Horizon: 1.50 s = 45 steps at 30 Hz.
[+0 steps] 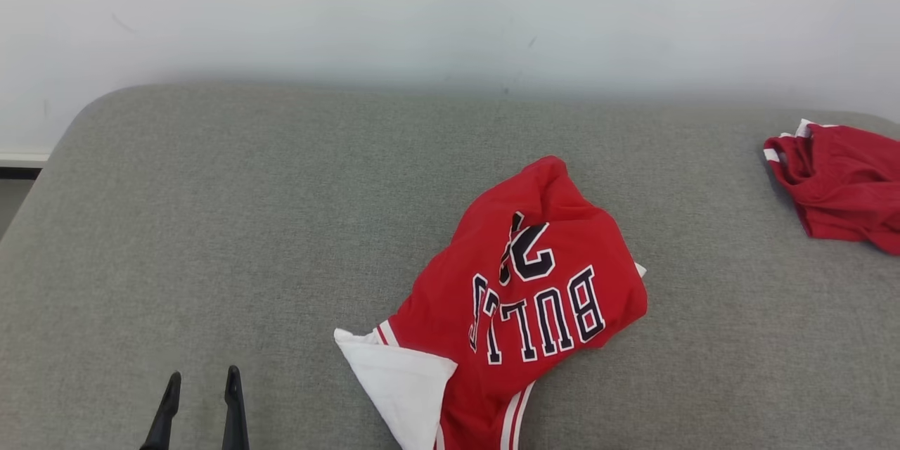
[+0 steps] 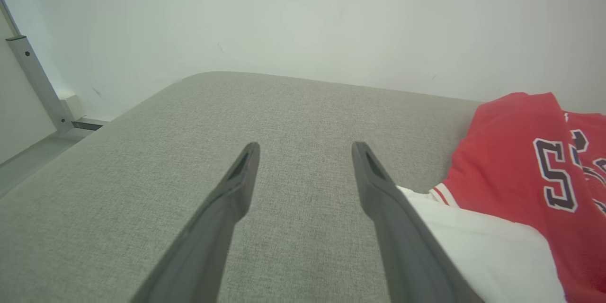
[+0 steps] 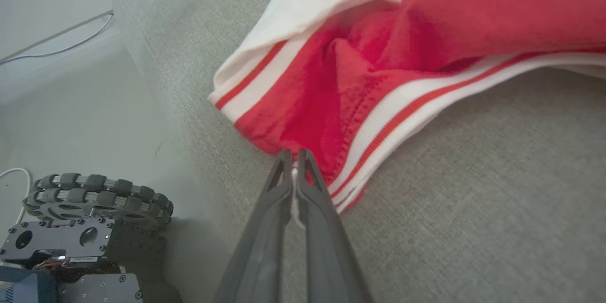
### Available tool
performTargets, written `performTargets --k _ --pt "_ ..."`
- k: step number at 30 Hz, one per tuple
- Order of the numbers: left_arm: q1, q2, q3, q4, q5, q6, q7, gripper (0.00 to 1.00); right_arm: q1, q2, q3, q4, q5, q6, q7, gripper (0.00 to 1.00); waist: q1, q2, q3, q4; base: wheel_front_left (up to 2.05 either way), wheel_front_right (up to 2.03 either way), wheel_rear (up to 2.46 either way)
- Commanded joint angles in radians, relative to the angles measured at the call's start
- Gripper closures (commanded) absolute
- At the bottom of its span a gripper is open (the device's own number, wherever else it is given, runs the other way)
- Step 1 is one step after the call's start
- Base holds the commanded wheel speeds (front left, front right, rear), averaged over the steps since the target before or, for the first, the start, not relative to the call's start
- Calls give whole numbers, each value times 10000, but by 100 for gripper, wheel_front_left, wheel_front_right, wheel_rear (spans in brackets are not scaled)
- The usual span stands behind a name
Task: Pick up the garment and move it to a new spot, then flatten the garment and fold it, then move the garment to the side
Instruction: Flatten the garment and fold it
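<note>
Red fabric jersey w/ white trim (image 1: 436, 295) lies 2 o'clock of wide-open, empty L gripper (image 1: 203, 373). R gripper (image 3: 294, 154) is nearer, pinched shut on its hem.

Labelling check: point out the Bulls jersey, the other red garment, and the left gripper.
Bulls jersey (image 1: 534, 295), head view, middle, between number and lettering.
other red garment (image 1: 844, 183), head view, middle of its crumpled cloth.
left gripper (image 1: 203, 373), head view, midway between its open fingertips.
</note>
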Motion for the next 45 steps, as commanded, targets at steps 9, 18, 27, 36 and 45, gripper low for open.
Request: performTargets --k 9,18,27,36,45 --pt "247 -14 114 -79 -16 65 -34 0 340 -271 -1961 -2054 -102 -26 -4 0 1 0 -59 -374 0 0 0" --pt "86 -13 183 -142 87 39 -34 0 324 -106 -5381 -2498 -1163 -26 -1 0 1 0 49 -464 0 0 0" --pt "-132 -13 144 -125 128 15 -34 0 -991 -39 -6375 -566 -786 -26 -2 0 1 0 326 -132 0 0 0" --pt "-196 -13 225 -93 66 4 -34 0 -1938 338 -6088 1788 171 -26 18 20 1 0 512 104 0 0 0" --pt "-276 -13 203 -101 -9 38 -34 0 -2811 -160 -5612 946 163 -26 -1 100 1 0 570 119 0 0 0"
